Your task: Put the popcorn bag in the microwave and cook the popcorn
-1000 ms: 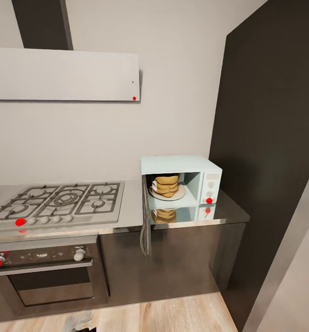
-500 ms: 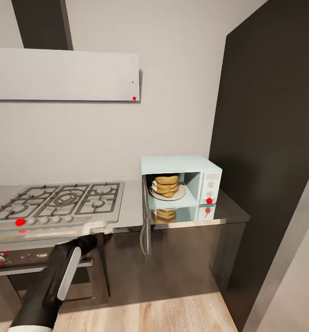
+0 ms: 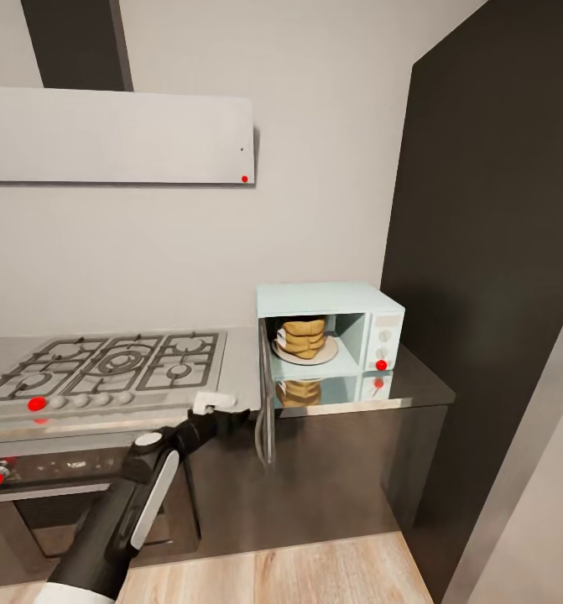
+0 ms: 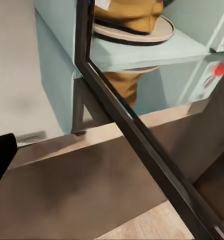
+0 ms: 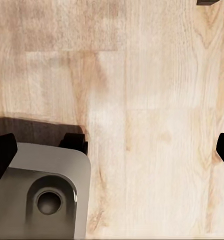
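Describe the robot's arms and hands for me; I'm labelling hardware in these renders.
The left arm is glossy black, rounded, with a long pale grey panel along its top and a white cuff at the base. A small grey disc sits near the wrist, and the left hand ends in whitish parts. In the right wrist view, the right hand's black fingertips are dark and blunt.
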Robot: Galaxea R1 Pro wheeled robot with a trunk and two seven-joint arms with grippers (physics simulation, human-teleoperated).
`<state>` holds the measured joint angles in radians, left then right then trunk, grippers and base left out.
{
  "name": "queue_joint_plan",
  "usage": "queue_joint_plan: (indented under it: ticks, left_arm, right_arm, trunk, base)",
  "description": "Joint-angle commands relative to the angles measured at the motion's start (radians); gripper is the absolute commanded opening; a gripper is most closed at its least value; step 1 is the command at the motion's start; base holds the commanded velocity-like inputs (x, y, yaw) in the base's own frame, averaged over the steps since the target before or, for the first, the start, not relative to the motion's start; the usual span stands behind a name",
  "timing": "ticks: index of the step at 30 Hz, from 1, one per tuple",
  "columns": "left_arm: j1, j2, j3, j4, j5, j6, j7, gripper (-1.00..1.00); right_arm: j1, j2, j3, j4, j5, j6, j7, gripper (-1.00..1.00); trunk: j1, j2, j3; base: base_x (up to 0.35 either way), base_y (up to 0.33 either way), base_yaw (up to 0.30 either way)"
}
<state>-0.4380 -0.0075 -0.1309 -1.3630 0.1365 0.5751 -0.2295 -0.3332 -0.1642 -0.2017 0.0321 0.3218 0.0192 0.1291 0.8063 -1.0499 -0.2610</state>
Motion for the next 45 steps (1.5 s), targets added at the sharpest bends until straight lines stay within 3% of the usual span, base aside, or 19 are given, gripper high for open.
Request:
queue_joint_plan:
  ticks: [1, 3, 5, 8, 13, 16, 19, 23, 45]
  left_arm:
    - [-0.001, 0.000, -0.002, 0.013, -0.012, -0.003, 0.001, 1.00]
    - [-0.001, -0.001, -0.004, 0.056, -0.063, -0.045, 0.002, 1.00]
    - [-0.001, -0.001, -0.004, 0.096, -0.088, -0.111, 0.001, 1.00]
    - [-0.001, -0.003, -0.005, 0.132, -0.097, -0.177, 0.000, 1.00]
    - [-0.001, 0.002, -0.006, 0.148, -0.098, -0.218, -0.017, 1.00]
    - [-0.001, 0.003, -0.002, 0.153, -0.092, -0.262, -0.085, 1.00]
    - [-0.001, 0.002, 0.006, 0.154, -0.092, -0.275, -0.224, 1.00]
    - [-0.001, -0.003, 0.003, 0.151, -0.089, -0.275, -0.269, 1.00]
    - [-0.001, -0.012, 0.005, 0.142, -0.099, -0.276, -0.250, 1.00]
  right_arm:
    - [-0.001, 0.000, -0.008, 0.001, 0.007, 0.001, 0.002, 1.00]
    - [-0.001, -0.001, -0.010, 0.002, 0.003, 0.001, -0.002, 1.00]
    - [-0.001, 0.003, -0.011, 0.002, 0.001, 0.002, -0.013, 1.00]
    - [-0.001, 0.005, -0.014, 0.002, -0.001, 0.000, -0.022, 1.00]
    - [-0.001, 0.002, -0.018, 0.002, -0.010, -0.005, -0.027, 1.00]
    - [-0.001, 0.002, -0.018, 0.002, -0.010, -0.005, -0.026, 1.00]
    - [-0.001, 0.002, -0.018, 0.002, -0.010, -0.005, -0.027, 1.00]
    - [-0.001, 0.002, -0.018, 0.002, -0.010, -0.005, -0.027, 1.00]
    - [-0.001, -0.001, -0.019, 0.002, -0.010, -0.003, -0.028, 1.00]
  trunk:
    - [0.000, -0.001, -0.001]
    - [0.000, -0.001, -0.001]
    - [0.000, -0.001, -0.001]
    - [0.000, -0.001, 0.000]
    - [0.000, -0.001, 0.001]
    - [0.000, -0.001, 0.001]
    - [0.000, -0.001, 0.001]
    - [0.000, -0.001, 0.001]
    - [0.000, -0.001, 0.001]
  base:
    - [0.000, 0.000, 0.000]
    - [0.000, 0.000, -0.052]
    - [0.000, 0.000, -0.178]
    - [0.000, 0.000, -0.217]
    - [0.000, 0.000, -0.236]
    - [0.000, 0.000, -0.239]
    - [0.000, 0.000, -0.239]
    - [0.000, 0.000, -0.239]
    - [0.000, 0.000, -0.212]
